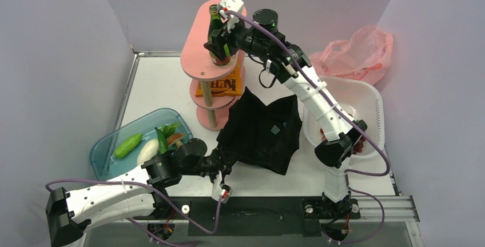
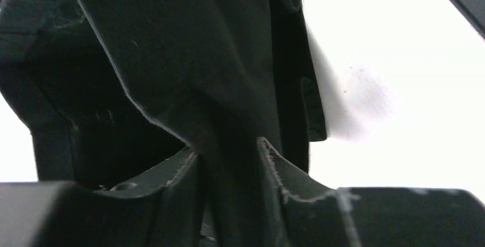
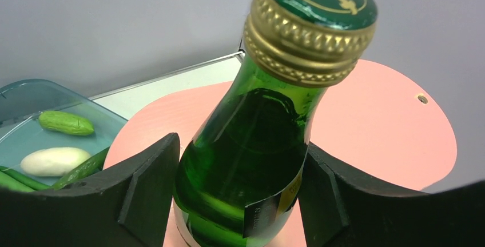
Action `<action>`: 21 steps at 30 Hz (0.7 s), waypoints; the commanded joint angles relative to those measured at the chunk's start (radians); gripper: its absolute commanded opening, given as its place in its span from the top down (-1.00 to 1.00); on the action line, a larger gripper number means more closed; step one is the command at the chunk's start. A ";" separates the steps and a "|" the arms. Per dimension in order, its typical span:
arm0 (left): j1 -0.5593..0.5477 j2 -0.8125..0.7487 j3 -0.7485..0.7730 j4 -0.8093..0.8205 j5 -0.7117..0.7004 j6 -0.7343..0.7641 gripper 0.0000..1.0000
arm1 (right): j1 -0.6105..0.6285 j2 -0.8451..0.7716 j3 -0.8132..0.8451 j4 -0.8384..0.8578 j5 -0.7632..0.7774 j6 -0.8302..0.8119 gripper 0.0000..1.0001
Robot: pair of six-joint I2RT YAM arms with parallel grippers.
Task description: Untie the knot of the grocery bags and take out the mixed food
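The black tote (image 1: 263, 130) lies collapsed on the table in the middle. My left gripper (image 1: 222, 166) is at its near-left edge. In the left wrist view its jaws (image 2: 231, 161) stand slightly parted with a fold of the tote (image 2: 189, 47) between them. My right gripper (image 1: 220, 47) is shut on the green glass bottle (image 1: 216, 32), which stands upright on the top tier of the pink shelf (image 1: 197, 58). Both fingers press the bottle's (image 3: 251, 144) shoulder. The crumpled pink bag (image 1: 360, 52) lies at the back right. An orange snack packet (image 1: 220, 84) sits on the middle tier.
A teal tray (image 1: 106, 152) at the left holds a green cucumber (image 1: 127, 145), a white oblong vegetable (image 1: 147, 151) and leafy greens (image 1: 169, 130). A white basket (image 1: 369, 95) at the right holds reddish food, mostly hidden by the right arm. Grey walls enclose the table.
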 commanded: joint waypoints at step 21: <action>0.002 -0.177 0.289 -0.389 -0.019 -0.316 -0.08 | 0.009 -0.059 0.051 0.171 0.045 0.008 -0.69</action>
